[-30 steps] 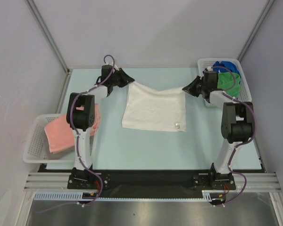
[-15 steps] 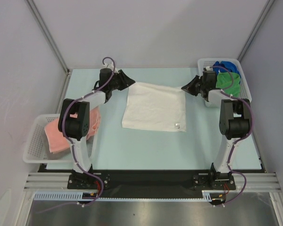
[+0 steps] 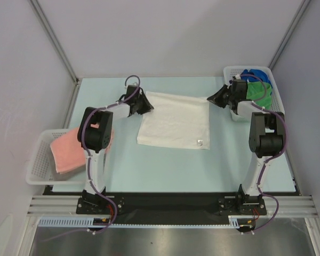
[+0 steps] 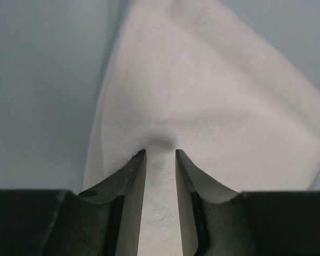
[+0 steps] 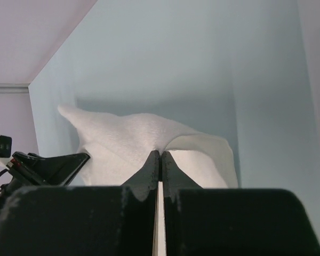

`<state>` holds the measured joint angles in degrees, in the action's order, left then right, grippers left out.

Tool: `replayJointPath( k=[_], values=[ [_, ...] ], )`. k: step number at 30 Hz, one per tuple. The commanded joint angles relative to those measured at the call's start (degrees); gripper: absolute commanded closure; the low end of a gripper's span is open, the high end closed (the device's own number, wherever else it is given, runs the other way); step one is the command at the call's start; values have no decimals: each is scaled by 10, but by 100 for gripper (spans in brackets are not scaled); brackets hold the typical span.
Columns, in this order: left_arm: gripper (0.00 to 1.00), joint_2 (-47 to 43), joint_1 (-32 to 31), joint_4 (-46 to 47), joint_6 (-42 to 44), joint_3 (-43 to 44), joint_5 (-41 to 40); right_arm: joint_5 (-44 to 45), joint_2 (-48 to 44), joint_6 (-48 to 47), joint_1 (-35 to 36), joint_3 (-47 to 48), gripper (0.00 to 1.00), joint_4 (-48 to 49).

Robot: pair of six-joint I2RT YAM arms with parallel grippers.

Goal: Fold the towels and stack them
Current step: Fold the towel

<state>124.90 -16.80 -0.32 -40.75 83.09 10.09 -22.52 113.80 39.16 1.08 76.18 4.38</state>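
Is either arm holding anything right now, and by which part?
The right tool pinches the white towel by its far right corner. The left tool sits with jaws apart at the far left corner, not clearly gripping.

Left arm and right arm stretched forward, elbows raised, wrists turned inward, left claw low with jaws narrowly parted, right claw pinched shut on towel corner.

There is open table in front of the white towel. The left basket and right basket block the sides.
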Motion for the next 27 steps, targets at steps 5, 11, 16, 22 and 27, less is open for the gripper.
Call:
replayJointPath(
  k=[5,11,16,22,27],
  values=[
    [62,-55,35,-41,-46,-65,-151,-10,-3,-6,-31,12,100,5],
    [60,-48,41,-34,-43,-35,-118,-23,0,-3,-34,13,100,12],
    [61,-40,46,-24,-45,9,-47,-41,-1,-14,-22,21,100,7],
    [57,-54,41,-12,-42,55,-43,-27,1,-26,-13,21,100,-17],
    [50,22,18,-115,25,233,-90,-19,5,-29,-13,17,100,-14]
  ],
)
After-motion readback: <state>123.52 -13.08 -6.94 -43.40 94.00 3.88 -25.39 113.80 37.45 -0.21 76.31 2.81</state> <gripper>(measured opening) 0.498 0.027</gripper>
